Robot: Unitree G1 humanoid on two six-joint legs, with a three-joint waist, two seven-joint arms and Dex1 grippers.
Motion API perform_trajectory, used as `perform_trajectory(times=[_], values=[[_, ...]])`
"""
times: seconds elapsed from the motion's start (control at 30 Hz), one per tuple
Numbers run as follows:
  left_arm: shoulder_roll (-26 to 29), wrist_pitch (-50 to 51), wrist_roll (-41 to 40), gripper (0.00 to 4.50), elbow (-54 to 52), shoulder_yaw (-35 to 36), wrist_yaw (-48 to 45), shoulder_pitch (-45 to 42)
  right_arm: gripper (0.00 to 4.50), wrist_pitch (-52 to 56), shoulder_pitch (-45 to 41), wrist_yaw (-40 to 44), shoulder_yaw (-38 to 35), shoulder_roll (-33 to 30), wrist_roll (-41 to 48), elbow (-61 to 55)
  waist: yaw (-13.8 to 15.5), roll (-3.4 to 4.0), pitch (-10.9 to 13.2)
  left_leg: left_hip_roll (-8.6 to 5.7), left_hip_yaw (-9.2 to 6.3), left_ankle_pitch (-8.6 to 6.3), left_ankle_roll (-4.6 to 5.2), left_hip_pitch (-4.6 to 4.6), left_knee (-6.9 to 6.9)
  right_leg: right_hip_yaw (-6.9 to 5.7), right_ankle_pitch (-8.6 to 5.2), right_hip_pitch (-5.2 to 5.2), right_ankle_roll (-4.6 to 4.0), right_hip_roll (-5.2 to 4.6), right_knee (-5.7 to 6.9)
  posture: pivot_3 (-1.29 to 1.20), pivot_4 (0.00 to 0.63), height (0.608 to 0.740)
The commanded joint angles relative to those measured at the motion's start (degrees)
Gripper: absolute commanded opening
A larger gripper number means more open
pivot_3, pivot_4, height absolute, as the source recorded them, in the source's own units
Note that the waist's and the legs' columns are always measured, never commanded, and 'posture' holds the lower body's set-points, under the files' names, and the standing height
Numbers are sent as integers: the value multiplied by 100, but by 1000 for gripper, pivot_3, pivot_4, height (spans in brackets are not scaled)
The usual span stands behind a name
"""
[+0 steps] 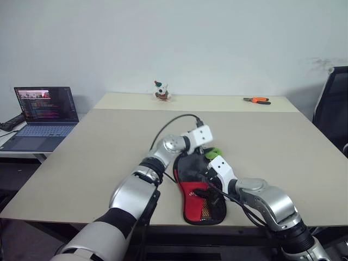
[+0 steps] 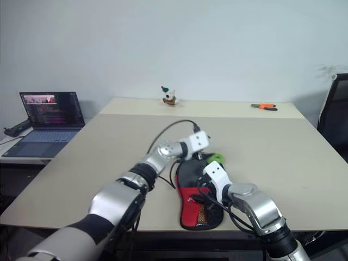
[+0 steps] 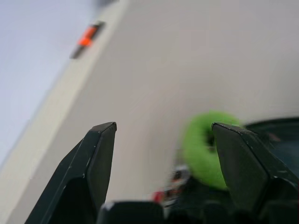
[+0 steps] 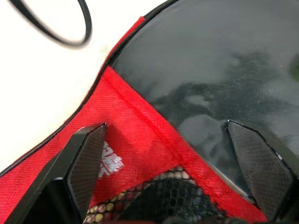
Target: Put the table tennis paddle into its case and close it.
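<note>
The case, a black pouch with a red section and mesh, lies flat near the table's front edge. The table tennis paddle is hidden; I cannot tell whether it is inside. A fuzzy green ring sits at the case's far end. My left gripper hovers just above that far end, open, with nothing between its fingers. My right gripper is low over the red section, open, with its fingers spread wide above the fabric.
Orange-handled pliers and a small toy figure lie at the table's far edge. A laptop stands on a side desk to the left. A black chair is at the right. A thin black cable loops beside the case.
</note>
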Motion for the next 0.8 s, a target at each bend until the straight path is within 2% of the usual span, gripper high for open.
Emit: perform_trajectory(times=[0.03, 0.1, 0.17, 0.23, 0.33, 0.53, 0.8], values=[[322, 27, -446, 3545, -382, 326, -373, -5, 4500, 272, 40, -30, -229, -99, 145, -157, -1, 0, 1, 0, 0, 0, 0, -1, -1, 0, 0, -1, 0, 0, -1, 0, 150, 740], [576, 196, -768, 3545, -546, 583, -636, 182, 4500, 386, 25, -24, -340, -120, 273, -379, -1, 1, 1, 0, -1, 0, 0, -1, -3, -1, 0, -1, 0, 0, -2, 0, 150, 740], [790, 844, -1525, 3545, -939, 1086, -1430, 497, 4500, 593, -53, 25, -532, -115, 507, -759, -25, 3, 3, 0, 1, 0, 0, -1, -7, 2, 0, -4, 0, 0, -3, 0, 150, 740], [916, 1639, -2149, 3545, -1590, 1360, -2207, 854, 4500, 728, -156, 89, -719, -127, 724, -1014, -54, 5, 4, 2, 2, 0, 0, -3, -10, 3, 0, -9, -2, 0, -3, 0, 150, 740], [1130, 2715, -2683, 3545, -2843, 1358, -2975, 1526, 4500, 775, -364, 246, -981, -262, 1016, -1217, -118, 6, 8, 2, 0, 0, 0, -8, -12, 4, 0, -13, -3, 1, -4, 0, 150, 740], [1359, 3438, -2705, 3545, -4087, 945, -3269, 2299, 4500, 312, -878, 512, -1130, -810, 1058, -790, -122, 6, 8, 1, -5, 0, 0, -9, -11, 4, 0, -10, -4, 1, -6, 0, 150, 740], [1312, 2937, -2236, 3545, -3640, 336, -3179, 2378, 4500, -798, -1414, 980, -661, -1417, 596, 249, -144, 6, 8, 2, 5, 0, 1, -6, -16, 15, 0, -14, -4, 2, -6, 0, 150, 740]])
